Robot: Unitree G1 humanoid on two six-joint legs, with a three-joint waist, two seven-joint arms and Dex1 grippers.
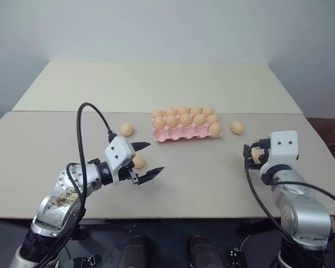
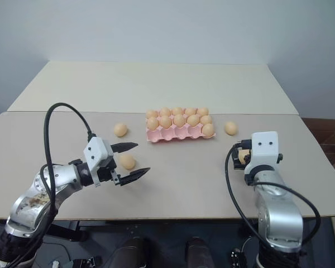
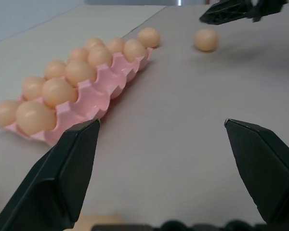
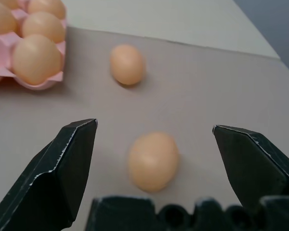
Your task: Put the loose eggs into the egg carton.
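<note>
Pink egg carton (image 1: 184, 132) sits mid-tabletop (image 1: 212, 178), its near row mostly empty. Four loose eggs (image 4: 153, 161) lie around it. I hold both jaws released: right gripper (image 4: 154, 178) frames one egg, left gripper (image 1: 147, 160) hovers by another (image 2: 127, 162).

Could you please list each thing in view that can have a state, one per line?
egg carton: lying flat on the table, back two rows filled, front row mostly empty.
far left egg: loose on the table.
near left egg: loose, below the left end effector.
far right egg: loose beside the carton.
near right egg: loose, before the right end effector.
left end effector: open, empty.
right end effector: open, empty.
</note>
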